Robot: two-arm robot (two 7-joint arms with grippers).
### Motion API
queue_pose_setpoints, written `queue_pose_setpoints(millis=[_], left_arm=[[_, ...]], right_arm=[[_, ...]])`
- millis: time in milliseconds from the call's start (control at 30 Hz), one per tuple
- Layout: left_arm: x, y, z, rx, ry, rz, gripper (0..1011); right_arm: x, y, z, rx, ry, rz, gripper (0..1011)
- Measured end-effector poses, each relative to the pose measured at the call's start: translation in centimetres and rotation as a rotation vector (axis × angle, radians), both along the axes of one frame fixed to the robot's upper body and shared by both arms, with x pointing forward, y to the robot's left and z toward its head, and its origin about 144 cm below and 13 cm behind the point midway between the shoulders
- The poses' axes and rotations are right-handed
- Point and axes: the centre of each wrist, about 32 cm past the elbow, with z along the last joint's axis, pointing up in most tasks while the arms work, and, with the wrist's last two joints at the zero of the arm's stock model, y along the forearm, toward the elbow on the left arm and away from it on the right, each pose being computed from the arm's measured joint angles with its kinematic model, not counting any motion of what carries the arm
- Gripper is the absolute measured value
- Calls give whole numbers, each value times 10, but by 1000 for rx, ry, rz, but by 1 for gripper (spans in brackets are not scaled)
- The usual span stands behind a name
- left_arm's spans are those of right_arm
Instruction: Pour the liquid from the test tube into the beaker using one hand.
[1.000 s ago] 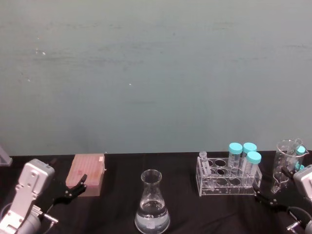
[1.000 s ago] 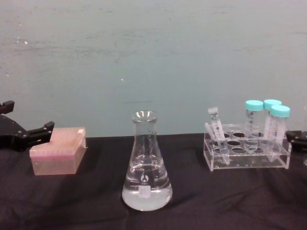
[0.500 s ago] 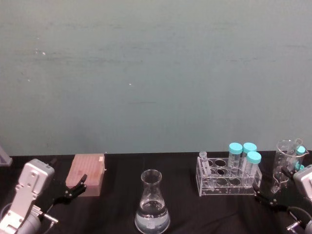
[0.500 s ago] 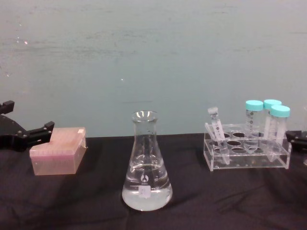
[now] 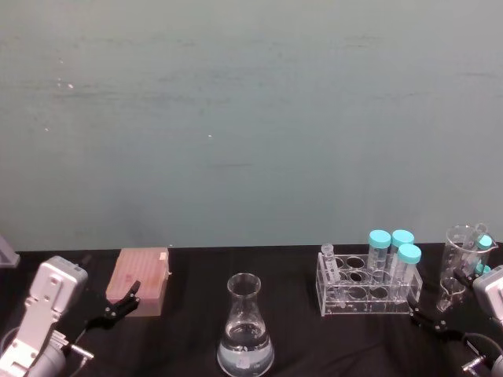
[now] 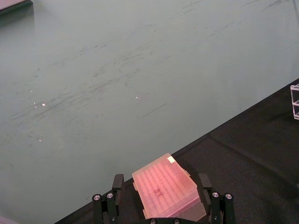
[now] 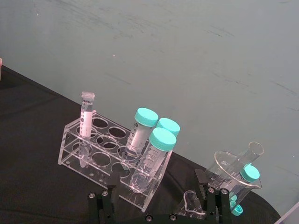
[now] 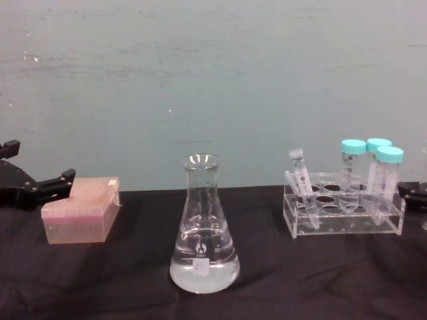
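Observation:
The test tube [image 5: 329, 264] [image 8: 299, 181] [image 7: 85, 125] leans in the left end of a clear rack [image 5: 363, 305] [image 8: 344, 227] [image 7: 68, 148]. Whether it holds liquid I cannot tell. The beaker [image 5: 246, 326] [image 8: 203, 227], a conical flask, stands at the table's middle with clear liquid [image 8: 203, 273] in its base. My right gripper [image 5: 431, 322] [image 8: 411, 194] [image 7: 156, 193] hangs open just right of the rack, holding nothing. Far to the left, my left gripper [image 5: 118, 308] [image 8: 37, 190] [image 6: 161, 182] is open beside the pink box.
A pink box [image 5: 140, 281] [image 8: 80, 212] [image 6: 167, 189] lies at the left. Three teal-capped tubes [image 5: 394, 250] [image 8: 373, 172] [image 7: 152, 140] fill the rack's right end. A glass vessel with more tubes [image 5: 464, 259] [image 7: 238, 170] stands at the far right. A teal wall is close behind.

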Motion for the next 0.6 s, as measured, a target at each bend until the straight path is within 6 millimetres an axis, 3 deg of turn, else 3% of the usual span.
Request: queue_pose_setpoints(millis=[200, 600], left_arm=[[0, 0, 0, 0, 0, 0, 1000], [0, 0, 0, 0, 0, 0, 1000]], right_arm=[[2, -1, 1, -7, -1, -1, 1000], [28, -2, 22, 23, -30, 78, 1000]])
